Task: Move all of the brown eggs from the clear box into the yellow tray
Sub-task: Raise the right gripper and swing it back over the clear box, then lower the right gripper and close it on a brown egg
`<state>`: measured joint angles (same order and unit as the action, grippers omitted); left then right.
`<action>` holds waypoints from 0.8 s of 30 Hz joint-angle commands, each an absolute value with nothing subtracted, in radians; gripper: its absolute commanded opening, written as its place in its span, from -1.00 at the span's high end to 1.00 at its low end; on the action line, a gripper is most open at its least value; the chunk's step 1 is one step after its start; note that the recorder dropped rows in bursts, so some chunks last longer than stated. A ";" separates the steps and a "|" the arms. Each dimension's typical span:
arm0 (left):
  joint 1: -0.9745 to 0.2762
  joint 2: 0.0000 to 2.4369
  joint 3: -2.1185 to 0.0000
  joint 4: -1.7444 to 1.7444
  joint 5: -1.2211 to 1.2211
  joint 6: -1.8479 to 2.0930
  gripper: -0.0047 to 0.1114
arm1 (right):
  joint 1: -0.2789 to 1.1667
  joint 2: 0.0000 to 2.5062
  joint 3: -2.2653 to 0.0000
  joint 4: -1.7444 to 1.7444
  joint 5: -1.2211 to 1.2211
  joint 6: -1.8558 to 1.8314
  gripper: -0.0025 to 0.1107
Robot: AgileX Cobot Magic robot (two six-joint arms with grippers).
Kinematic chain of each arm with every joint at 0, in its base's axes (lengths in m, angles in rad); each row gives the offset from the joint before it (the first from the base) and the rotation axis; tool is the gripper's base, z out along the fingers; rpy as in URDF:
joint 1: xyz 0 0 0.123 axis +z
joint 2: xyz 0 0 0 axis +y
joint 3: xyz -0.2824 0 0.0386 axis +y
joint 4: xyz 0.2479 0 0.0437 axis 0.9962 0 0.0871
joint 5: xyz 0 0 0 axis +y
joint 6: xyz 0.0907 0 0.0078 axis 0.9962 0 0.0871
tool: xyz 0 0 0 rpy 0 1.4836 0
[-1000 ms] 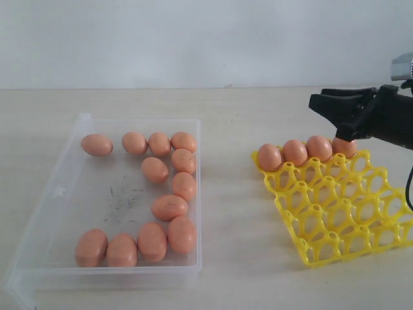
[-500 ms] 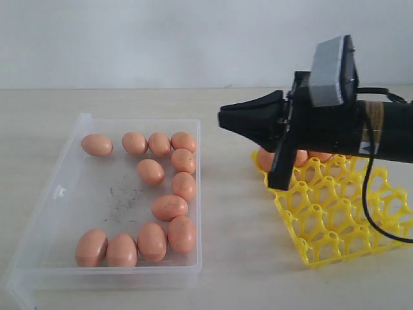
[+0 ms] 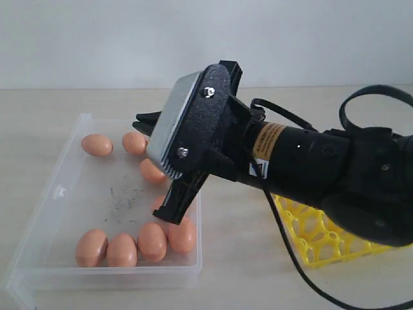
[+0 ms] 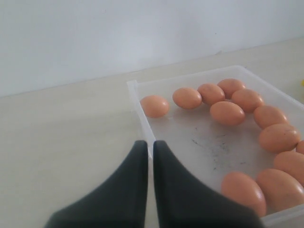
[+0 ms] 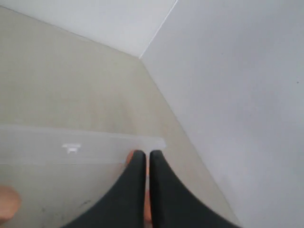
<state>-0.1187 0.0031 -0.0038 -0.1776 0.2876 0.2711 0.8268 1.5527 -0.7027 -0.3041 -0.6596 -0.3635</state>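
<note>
Right arm: my casing is matt black and cylindrical, with a gold band printed in dark lettering and a small white mark beside it. A black cable loops off the rear. My wrist carries a grey plate with rounded corners, fixed by two bright screws. On my right gripper and left gripper, the fingers are smooth black, tapering to narrow tips.

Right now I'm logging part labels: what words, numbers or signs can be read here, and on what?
Nothing can be read.
Gold label on the right arm: print too blurred to read.
White sticker below it: too small to read.
</note>
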 commanded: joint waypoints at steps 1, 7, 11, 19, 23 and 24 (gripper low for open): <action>-0.125 0.000 0.000 -0.176 0.285 0.271 0.85 | 0.899 1.546 -0.700 0.007 -0.669 -0.719 0.96; -0.125 0.000 0.000 -0.176 0.285 0.271 0.85 | 0.917 1.546 -0.728 0.220 -0.677 -0.875 0.96; -0.125 0.000 0.000 -0.176 0.285 0.271 0.85 | 0.917 1.549 -0.930 0.184 -0.174 -0.630 0.96; -0.125 0.000 0.000 -0.176 0.285 0.271 0.85 | 0.917 1.852 -1.600 0.183 1.014 -0.342 0.79; -0.125 0.000 0.000 -0.176 0.285 0.271 0.85 | 0.917 2.028 -1.778 -0.028 0.991 -0.351 0.46; -0.125 0.000 0.000 -0.176 0.285 0.271 0.85 | 0.917 2.037 -1.783 -0.070 0.936 -0.350 0.45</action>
<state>-0.1187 0.0031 -0.0038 -0.1776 0.2876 0.2711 0.9171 2.0001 -1.7403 0.0537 1.0525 -0.3362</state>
